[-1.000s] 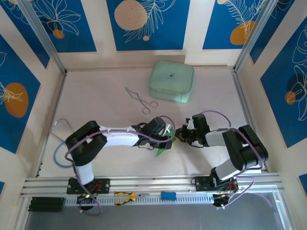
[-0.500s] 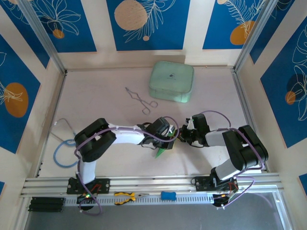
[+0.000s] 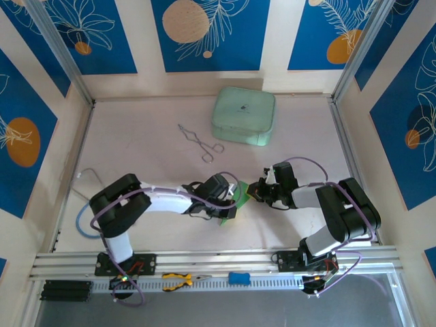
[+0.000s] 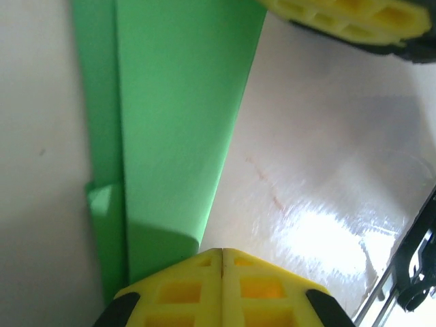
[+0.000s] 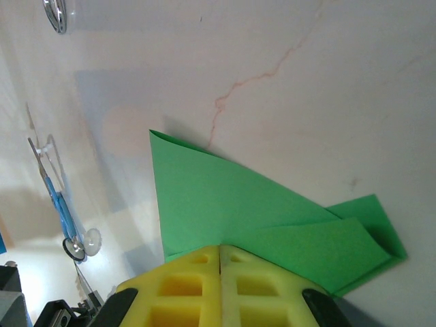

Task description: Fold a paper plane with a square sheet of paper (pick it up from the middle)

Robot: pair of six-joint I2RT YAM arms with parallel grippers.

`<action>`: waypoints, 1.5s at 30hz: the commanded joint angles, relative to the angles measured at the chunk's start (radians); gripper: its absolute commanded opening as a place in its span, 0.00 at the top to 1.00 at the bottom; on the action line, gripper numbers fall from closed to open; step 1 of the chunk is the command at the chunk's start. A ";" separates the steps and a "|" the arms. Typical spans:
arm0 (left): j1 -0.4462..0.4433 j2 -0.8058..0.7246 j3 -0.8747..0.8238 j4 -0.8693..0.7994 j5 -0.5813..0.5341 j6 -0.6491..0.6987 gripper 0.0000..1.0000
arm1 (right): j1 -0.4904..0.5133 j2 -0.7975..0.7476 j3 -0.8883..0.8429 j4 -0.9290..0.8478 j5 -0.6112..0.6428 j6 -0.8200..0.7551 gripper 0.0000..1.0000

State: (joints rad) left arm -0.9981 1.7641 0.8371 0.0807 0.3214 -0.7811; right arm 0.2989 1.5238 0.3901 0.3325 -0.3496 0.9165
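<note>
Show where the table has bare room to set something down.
Bare: far-left, between the metal tongs and the left wall; also right of the mint-green case. Crowded: the middle, where left gripper and right gripper meet at the folded green paper.

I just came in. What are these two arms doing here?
The two arms are folding a bright green sheet of paper at the middle of the table. The sheet already has folds and one pointed corner, but it is not yet a finished plane. The left gripper and the right gripper are both shut, their tips at the paper's edges; whether they pinch or press it, I cannot tell.
</note>
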 commanded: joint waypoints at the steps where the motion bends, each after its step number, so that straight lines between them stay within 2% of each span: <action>1: -0.005 -0.049 -0.039 -0.082 -0.037 -0.007 0.94 | -0.011 0.017 -0.042 -0.088 0.060 -0.031 1.00; 8: -0.007 -0.157 -0.168 -0.028 -0.021 -0.040 0.95 | -0.012 -0.005 -0.047 -0.101 0.060 -0.033 1.00; 13: -0.005 -0.237 -0.034 -0.165 -0.063 0.040 0.95 | -0.015 -0.013 -0.050 -0.105 0.066 -0.031 1.00; 23: 0.000 0.007 0.193 -0.138 0.063 0.096 0.94 | -0.015 -0.019 -0.051 -0.101 0.065 -0.019 1.00; 30: 0.002 0.111 0.270 -0.115 0.028 0.105 0.93 | -0.017 -0.023 -0.054 -0.102 0.064 -0.018 1.00; 39: 0.010 0.174 0.271 -0.071 0.044 0.096 0.94 | -0.017 -0.006 -0.069 -0.080 0.064 -0.013 1.00; 45: 0.012 0.134 0.127 -0.045 0.026 0.067 0.95 | -0.020 0.005 -0.069 -0.073 0.058 -0.016 1.00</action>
State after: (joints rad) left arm -0.9928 1.9224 1.0328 0.0387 0.3511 -0.7025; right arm 0.2893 1.4963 0.3576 0.3523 -0.3412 0.9096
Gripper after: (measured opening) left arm 0.064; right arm 0.063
